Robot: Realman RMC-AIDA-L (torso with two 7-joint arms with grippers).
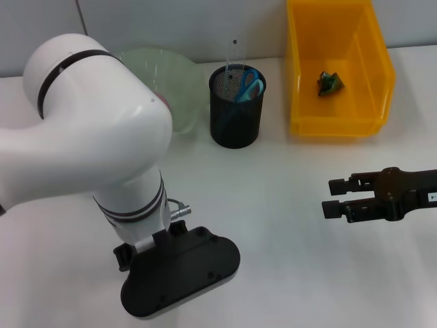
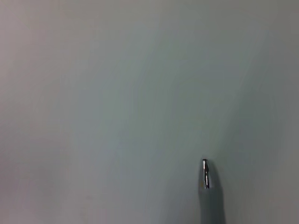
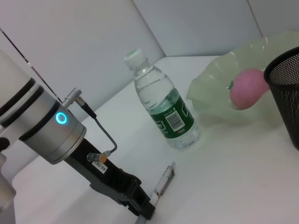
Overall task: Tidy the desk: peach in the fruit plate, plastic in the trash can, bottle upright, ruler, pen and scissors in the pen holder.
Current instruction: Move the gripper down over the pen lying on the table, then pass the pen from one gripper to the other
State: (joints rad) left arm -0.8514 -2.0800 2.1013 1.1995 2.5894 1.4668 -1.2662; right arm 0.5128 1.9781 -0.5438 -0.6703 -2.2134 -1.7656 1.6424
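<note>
Tabletop point(image 1: 287, 205): white and flat, and you see it run up to a pale wall at the back.
Left end effector point(image 3: 142, 212): low over the tabletop, right at one end of the pen. You cannot tell if its fingers are apart or together, or if they hold the pen.
Pen point(image 3: 162, 182): at the tabletop, reaching from the left end effector toward the bottle. Its shiny tip point(image 2: 205, 173) shows in the left wrist view.
Bottle point(image 3: 163, 106): standing upright with its cap on, just past the far end of the pen from the left end effector.
Peach point(image 3: 246, 88): pink, sitting in the fruit plate point(image 1: 160, 68), beyond the bottle.
Pen holder point(image 1: 236, 108): black mesh cup, well beyond both end effectors, beside the fruit plate. The scissors point(image 1: 250, 86) with blue handles and the clear ruler point(image 1: 232, 58) stand in it.
Trash can point(image 1: 339, 68): yellow bin, far beyond the right end effector, with the green plastic point(image 1: 330, 83) inside.
Right end effector point(image 1: 334, 198): over bare tabletop, fingers apart, holding nothing.
</note>
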